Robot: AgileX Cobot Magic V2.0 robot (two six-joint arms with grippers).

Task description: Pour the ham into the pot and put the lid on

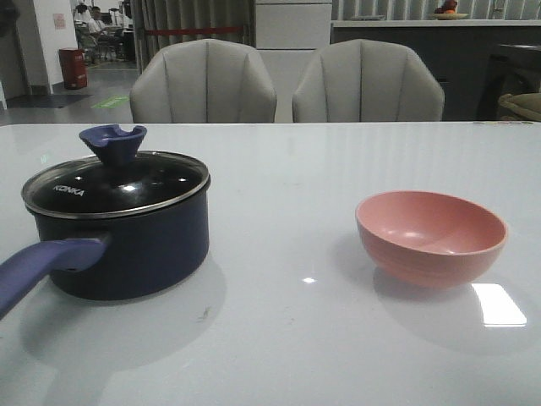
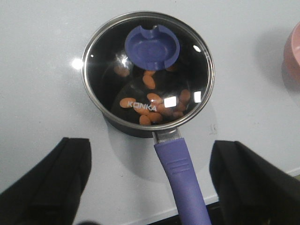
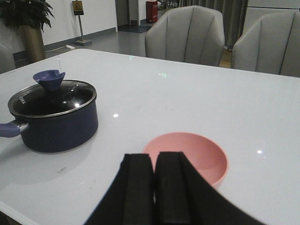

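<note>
The dark navy pot (image 1: pixel 144 245) stands at the table's left, its purple-blue handle (image 1: pixel 42 266) pointing toward the front left. The glass lid (image 1: pixel 127 182) with its blue knob (image 1: pixel 113 142) sits closed on the pot. Through the lid (image 2: pixel 187 61) I see the ham (image 2: pixel 152 105), several orange chunks on the pot's black bottom. My left gripper (image 2: pixel 150 154) is open, fingers wide apart high over the handle (image 2: pixel 180 173), holding nothing. My right gripper (image 3: pixel 153 161) is shut and empty, high up and well back from the pink bowl (image 3: pixel 197 152). Neither gripper shows in the front view.
The pink bowl (image 1: pixel 431 233) stands empty at the table's right, about a pot's width from the pot. Two grey chairs (image 1: pixel 203 85) stand behind the far edge. The table's near edge (image 2: pixel 140 220) lies just under the left fingers.
</note>
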